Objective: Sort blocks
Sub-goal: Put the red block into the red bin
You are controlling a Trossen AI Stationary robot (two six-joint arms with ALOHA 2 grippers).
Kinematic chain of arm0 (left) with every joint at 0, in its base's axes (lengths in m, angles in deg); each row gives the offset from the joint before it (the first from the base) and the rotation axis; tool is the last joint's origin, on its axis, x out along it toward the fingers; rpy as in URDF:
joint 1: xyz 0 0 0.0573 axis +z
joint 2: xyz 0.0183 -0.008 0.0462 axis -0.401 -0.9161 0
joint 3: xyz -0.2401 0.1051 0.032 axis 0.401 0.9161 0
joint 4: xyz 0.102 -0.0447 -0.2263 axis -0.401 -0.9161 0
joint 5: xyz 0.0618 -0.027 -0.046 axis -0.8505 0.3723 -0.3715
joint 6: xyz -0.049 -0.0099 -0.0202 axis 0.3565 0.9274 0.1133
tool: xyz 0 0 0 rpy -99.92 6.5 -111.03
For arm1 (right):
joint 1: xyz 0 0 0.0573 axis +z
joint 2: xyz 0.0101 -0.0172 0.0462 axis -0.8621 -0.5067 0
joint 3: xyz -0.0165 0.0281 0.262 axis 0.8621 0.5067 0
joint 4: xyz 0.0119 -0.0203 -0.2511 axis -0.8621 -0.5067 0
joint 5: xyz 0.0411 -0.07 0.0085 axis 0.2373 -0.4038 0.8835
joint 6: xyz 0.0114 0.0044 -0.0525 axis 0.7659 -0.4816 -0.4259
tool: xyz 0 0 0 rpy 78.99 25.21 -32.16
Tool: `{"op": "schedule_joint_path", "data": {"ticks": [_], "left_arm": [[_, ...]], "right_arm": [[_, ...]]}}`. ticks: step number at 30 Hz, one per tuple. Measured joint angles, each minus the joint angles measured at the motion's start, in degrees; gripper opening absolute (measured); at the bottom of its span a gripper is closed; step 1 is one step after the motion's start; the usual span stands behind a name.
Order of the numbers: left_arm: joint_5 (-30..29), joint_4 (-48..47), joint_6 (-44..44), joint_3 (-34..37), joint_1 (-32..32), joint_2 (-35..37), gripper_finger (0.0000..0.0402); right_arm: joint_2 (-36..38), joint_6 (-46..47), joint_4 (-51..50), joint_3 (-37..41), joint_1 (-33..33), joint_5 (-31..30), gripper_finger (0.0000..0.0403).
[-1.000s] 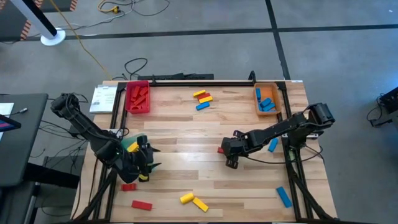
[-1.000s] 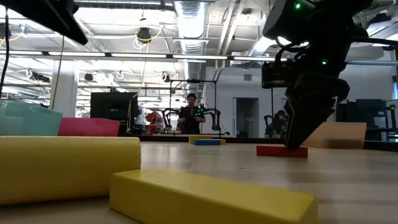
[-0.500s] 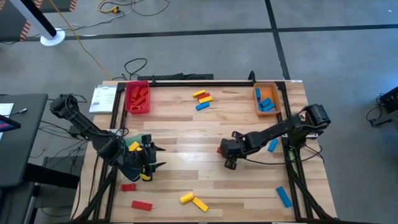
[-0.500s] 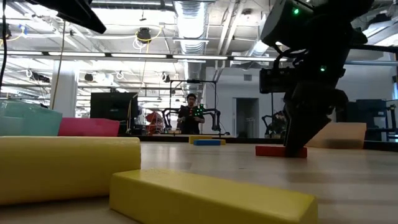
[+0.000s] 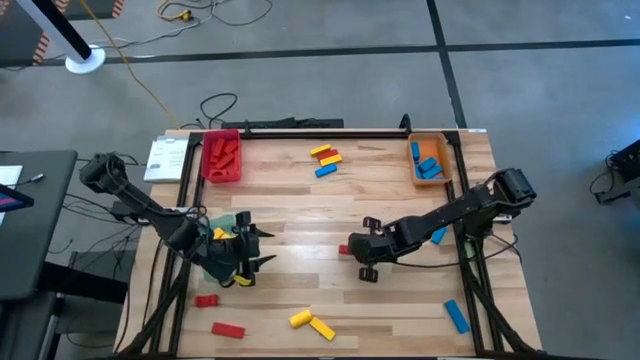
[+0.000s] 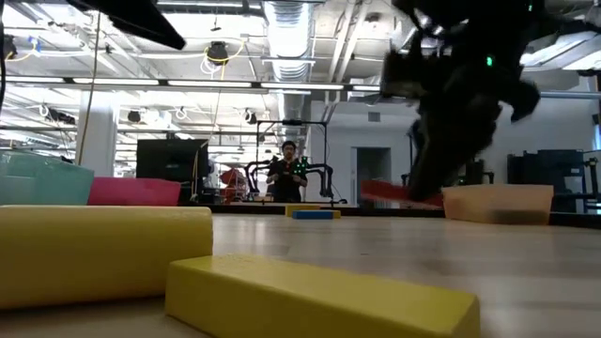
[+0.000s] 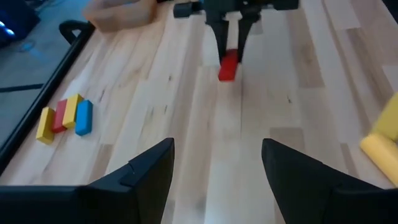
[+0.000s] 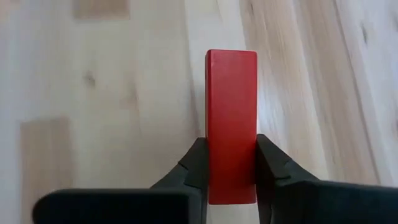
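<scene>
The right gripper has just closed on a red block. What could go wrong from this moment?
1. The right gripper holds the red block near one end only, with most of its length sticking out, so it might tilt or slip during the carry.
2. The red tray lies at the far left corner, and the left gripper hovers open over the table's left side; the arms could come close on the way.

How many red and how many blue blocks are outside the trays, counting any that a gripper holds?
Red blocks: 4, one of them held by the right gripper
Blue blocks: 3
Total: 7
</scene>
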Motion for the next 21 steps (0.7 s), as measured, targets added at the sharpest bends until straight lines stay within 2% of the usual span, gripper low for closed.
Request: {"op": "schedule_joint_path", "data": {"ticks": [9,17,21], "left_arm": [[0.09,10.07,-9.39,0.0,4.85,-5.17,0.0238],[1.16,22.57,-31.91,0.0,5.61,-11.96,0.0238],[1.16,26.73,-40.09,0.0,5.61,-14.63,0.0238]], "right_arm": [[0.09,-6.14,8.1,-2.7,2.04,-0.48,0.0081],[0.16,-8.85,11.32,-4.84,2.46,-0.59,0.0083],[0.16,-9.25,12.44,-5.43,2.46,0.87,0.0083]]}}
